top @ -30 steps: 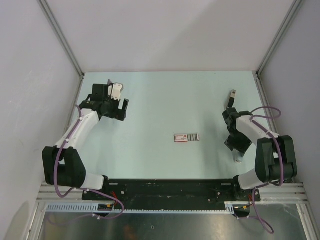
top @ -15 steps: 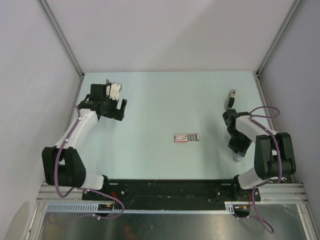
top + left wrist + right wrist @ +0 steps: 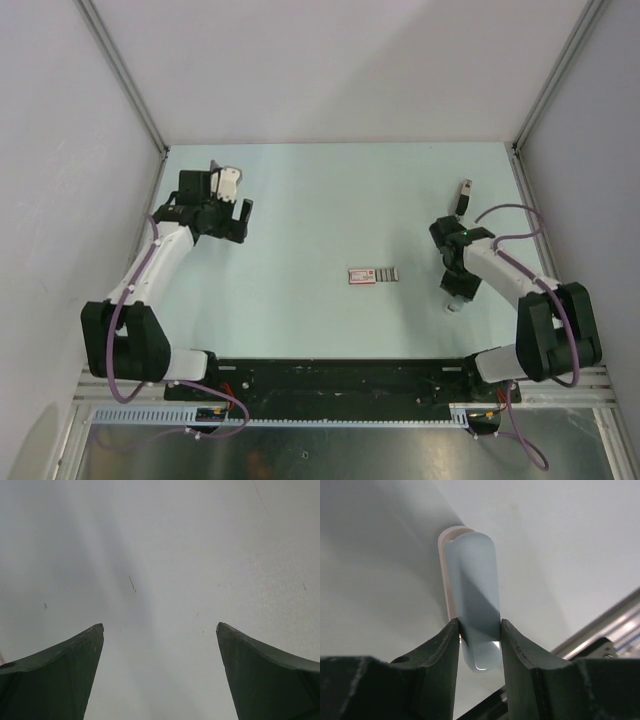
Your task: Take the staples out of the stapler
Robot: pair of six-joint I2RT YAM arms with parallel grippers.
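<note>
Right arm swung inward — jaws pinched tight on the stapler (image 3: 472, 605).

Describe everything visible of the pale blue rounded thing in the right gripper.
The pale blue stapler looks like smooth glossy plastic: a long rounded body with a pale pink layer behind its left edge and far tip. The right gripper clamps its sides near the near end. Nothing else touches it.
</note>
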